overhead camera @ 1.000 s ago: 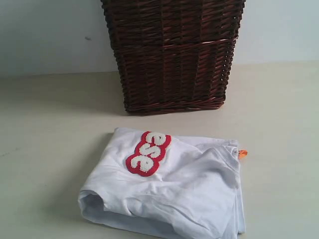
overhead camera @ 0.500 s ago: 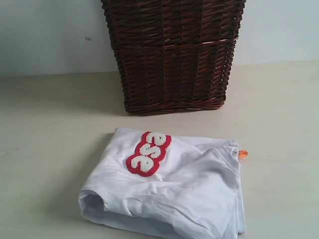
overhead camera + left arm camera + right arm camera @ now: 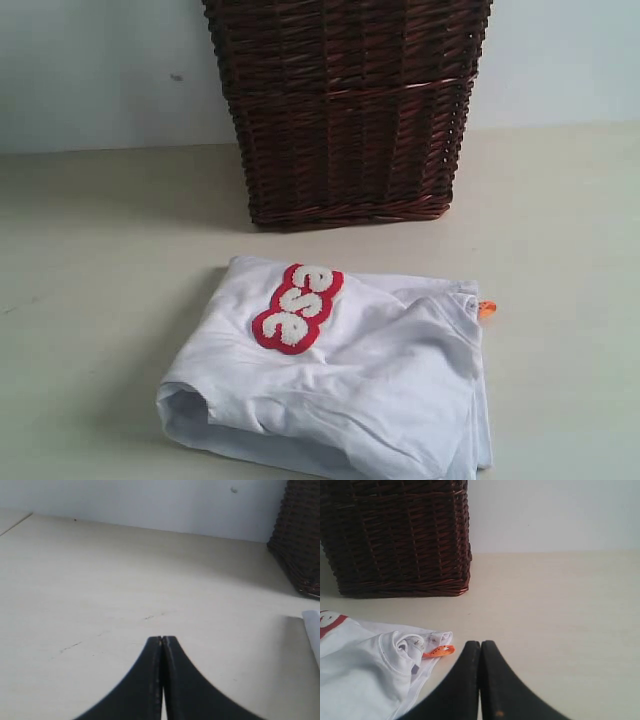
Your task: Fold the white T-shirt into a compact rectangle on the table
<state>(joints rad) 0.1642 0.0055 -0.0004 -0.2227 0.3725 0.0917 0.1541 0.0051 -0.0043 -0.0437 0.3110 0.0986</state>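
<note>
The white T-shirt [image 3: 340, 380] lies on the desk [image 3: 90, 260], just in front of the dark wicker basket [image 3: 350, 110], gathered into a thick, roughly four-sided bundle. I'd say the folding is mostly done, but the shape is loose. The near left corner bulges in a soft open roll and the right edge is ragged, so some squaring up seems left. The cotton looks limp and creased. Fuzzy letters [image 3: 297, 308] edged in red sit on top, and an orange tag [image 3: 487, 309] pokes out sideways. The left pincer [image 3: 162, 639] and right pincer [image 3: 480, 642] are both clenched on nothing, over smooth pale desk.
</note>
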